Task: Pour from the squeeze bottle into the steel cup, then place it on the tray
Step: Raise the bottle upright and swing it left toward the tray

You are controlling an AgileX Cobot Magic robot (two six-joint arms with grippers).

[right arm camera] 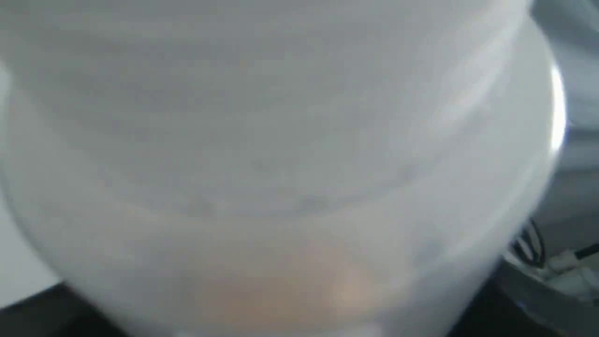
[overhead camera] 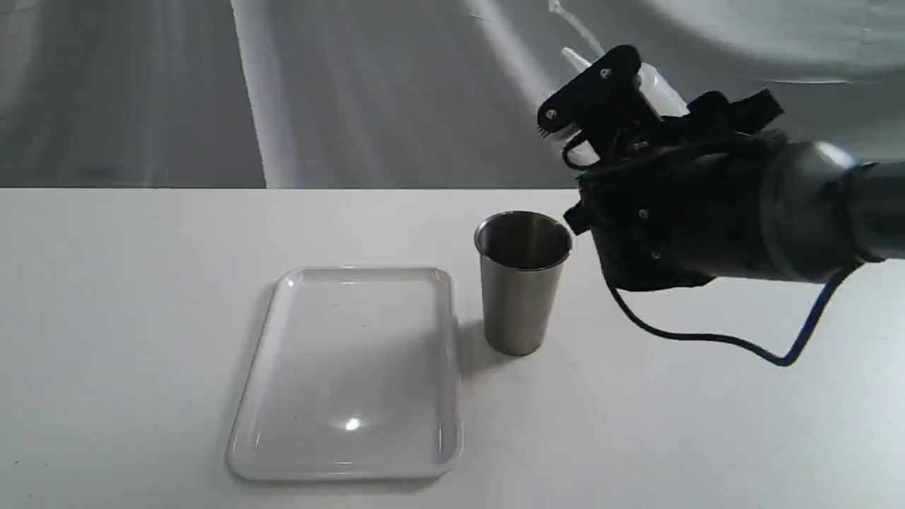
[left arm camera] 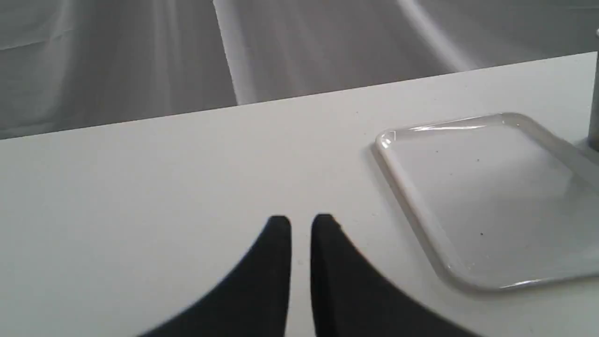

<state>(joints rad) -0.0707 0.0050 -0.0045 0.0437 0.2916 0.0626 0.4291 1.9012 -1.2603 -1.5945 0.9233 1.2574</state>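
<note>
Gripping the squeeze bottle (overhead camera: 662, 90) aloft near the steel cup (overhead camera: 521, 297), right fingers (overhead camera: 597, 95) hiding most of it, left fingers (left arm camera: 278, 262) almost together, holding nothing.

We read no text, label, brand, number or sign anywhere. The squeeze bottle (right arm camera: 299, 164), steel cup (overhead camera: 522, 297) and tray (overhead camera: 353, 367) look unmarked; the right wrist view is too blurred for any print.
</note>
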